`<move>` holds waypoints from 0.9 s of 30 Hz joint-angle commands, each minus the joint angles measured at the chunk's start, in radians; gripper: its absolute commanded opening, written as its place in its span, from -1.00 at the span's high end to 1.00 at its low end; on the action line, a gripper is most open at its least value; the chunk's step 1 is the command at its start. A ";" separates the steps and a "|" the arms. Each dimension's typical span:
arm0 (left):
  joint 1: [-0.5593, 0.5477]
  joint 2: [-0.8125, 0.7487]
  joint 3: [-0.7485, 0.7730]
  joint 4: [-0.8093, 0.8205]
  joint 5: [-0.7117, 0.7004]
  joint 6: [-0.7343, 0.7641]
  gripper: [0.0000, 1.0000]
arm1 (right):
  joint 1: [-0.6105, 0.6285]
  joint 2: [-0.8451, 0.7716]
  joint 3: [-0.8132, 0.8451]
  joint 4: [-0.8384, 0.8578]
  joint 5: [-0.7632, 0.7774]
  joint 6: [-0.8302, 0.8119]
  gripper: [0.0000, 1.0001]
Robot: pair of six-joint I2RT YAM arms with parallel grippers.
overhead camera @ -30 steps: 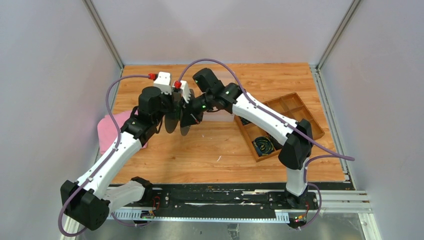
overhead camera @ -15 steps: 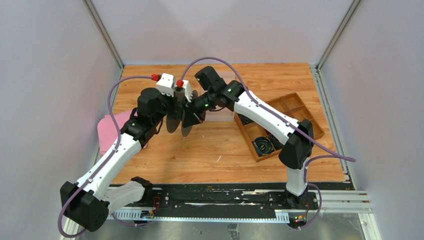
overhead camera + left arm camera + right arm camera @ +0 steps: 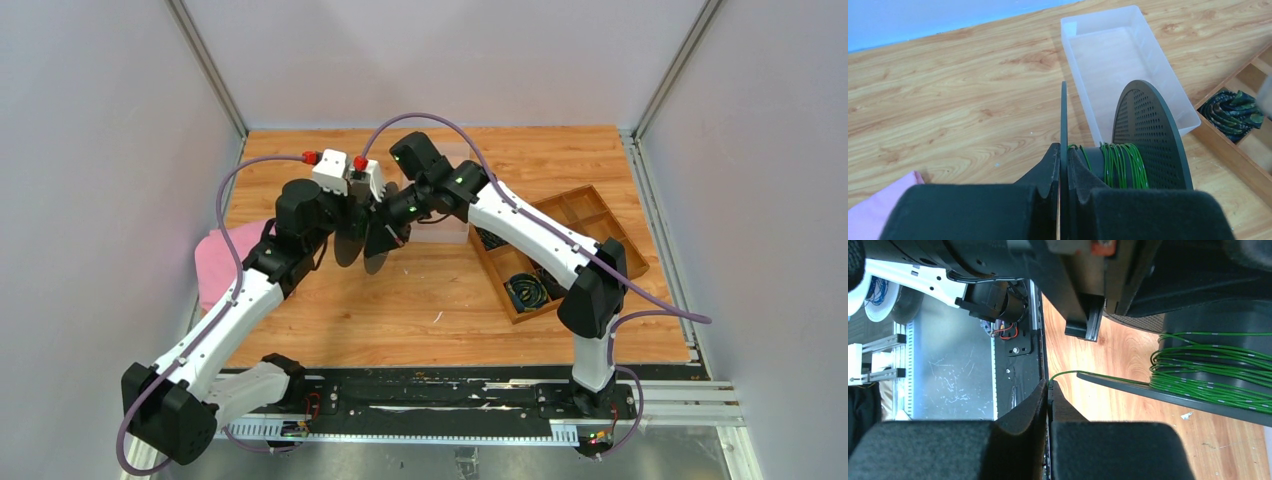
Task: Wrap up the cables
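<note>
We see the left gripper (image 3: 1060, 165) nearly closed, clamping the thin near flange of a black spool (image 3: 1149, 135) edge-on between its fingers. The right gripper (image 3: 1049, 390) is fully closed, pinching the free end of the green cable (image 3: 1208, 371) at its fingertips. The rest of the cable sits wound round the hub just beyond the left gripper, between the two flanges. From the right gripper the strand runs forward, past a flange rim, to those turns. A clear bin (image 3: 1108, 65) rests on the surface (image 3: 948, 100) farther ahead of the left gripper. The danger, as we judge it, is the strand catching on that rim or slipping from the pinch, which would let the loose-looking turns spring off. The thin flange could also twist in its clamp. Against a second earlier, both wrists have shifted only slightly and stay close together over the same spot.
</note>
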 commanded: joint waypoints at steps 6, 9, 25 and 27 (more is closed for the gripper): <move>-0.035 -0.015 -0.043 0.029 0.138 0.021 0.99 | -0.028 -0.065 0.009 0.174 -0.015 0.130 0.99; -0.033 -0.018 -0.050 0.038 0.147 0.013 0.99 | -0.051 -0.069 0.003 0.185 0.004 0.152 0.99; -0.028 -0.042 -0.069 0.043 0.273 0.060 0.99 | -0.148 -0.072 -0.002 0.181 -0.062 0.056 0.99; -0.028 -0.044 -0.070 0.047 0.281 0.060 0.99 | -0.163 -0.074 -0.009 0.179 -0.080 0.037 0.99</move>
